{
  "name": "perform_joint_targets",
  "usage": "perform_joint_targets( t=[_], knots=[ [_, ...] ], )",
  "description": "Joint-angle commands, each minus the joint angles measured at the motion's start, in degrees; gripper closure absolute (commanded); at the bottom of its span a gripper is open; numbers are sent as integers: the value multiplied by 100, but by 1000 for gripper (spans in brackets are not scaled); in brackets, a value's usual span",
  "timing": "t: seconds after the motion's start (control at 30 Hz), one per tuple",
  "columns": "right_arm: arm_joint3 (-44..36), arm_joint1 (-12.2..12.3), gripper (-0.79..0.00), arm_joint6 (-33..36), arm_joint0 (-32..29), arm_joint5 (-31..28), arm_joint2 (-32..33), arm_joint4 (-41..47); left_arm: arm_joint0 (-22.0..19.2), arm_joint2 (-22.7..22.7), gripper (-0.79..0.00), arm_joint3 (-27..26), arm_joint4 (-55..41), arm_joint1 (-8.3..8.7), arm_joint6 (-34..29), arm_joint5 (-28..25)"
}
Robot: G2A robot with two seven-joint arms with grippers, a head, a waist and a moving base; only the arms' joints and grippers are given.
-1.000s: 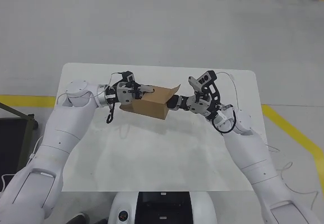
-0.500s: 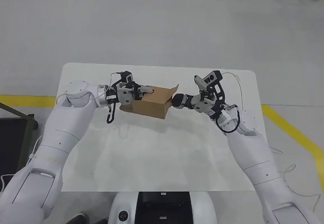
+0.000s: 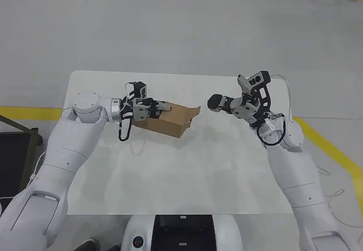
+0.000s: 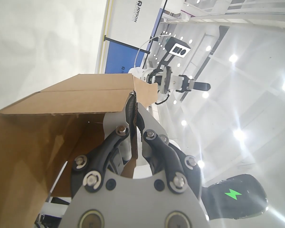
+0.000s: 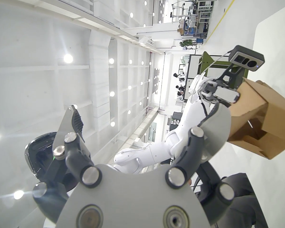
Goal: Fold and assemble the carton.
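**Carton.** The brown corrugated-cardboard carton [image 3: 169,117] sits over the far half of the white table [image 3: 169,182], nearer its far-left corner than its far-right one. It is half formed, with one end open toward the right arm and a loose flap [image 3: 196,112] standing up at that end. You cannot tell whether its underside rests on the table.

**Left gripper.** The left gripper [image 4: 133,106] has its fingers pressed together on a single thin wall edge of the carton.

**Right gripper.** The right gripper [image 3: 214,101] hangs clear of the carton, just beyond the open end. Its fingers are spread and hold nothing.

**Risks.** You hold the carton by one pinch on one wall, so:
- it can swing about that point;
- the wall can crease or tear if you load it;
- the raised flap may spring back, since nothing holds it;
- if you bring the right gripper in off-line, you may push the carton out of the left pinch or crush the open end rather than fold it.

**Writing.** The visible carton faces show no print. In the left wrist view, a white panel [image 4: 137,10] behind the table carries dark lettering, which is not transcribed here.
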Motion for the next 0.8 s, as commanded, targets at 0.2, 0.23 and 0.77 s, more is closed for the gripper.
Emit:
perform_joint_targets(
  t=[0.2, 0.23, 0.77],
  knots=[
    [99, -25, -785, -93, 119, 153, -251, -285, 55, 7, 0, -240, 95, 23, -36, 3],
    [142, -30, -785, -99, 137, 176, -285, -301, 60, -4, 0, -263, 72, 27, -57, 17],
    [-17, -15, -785, -73, 0, 253, -360, -420, -115, -305, 0, -53, -508, 84, -472, 271]
  ],
)
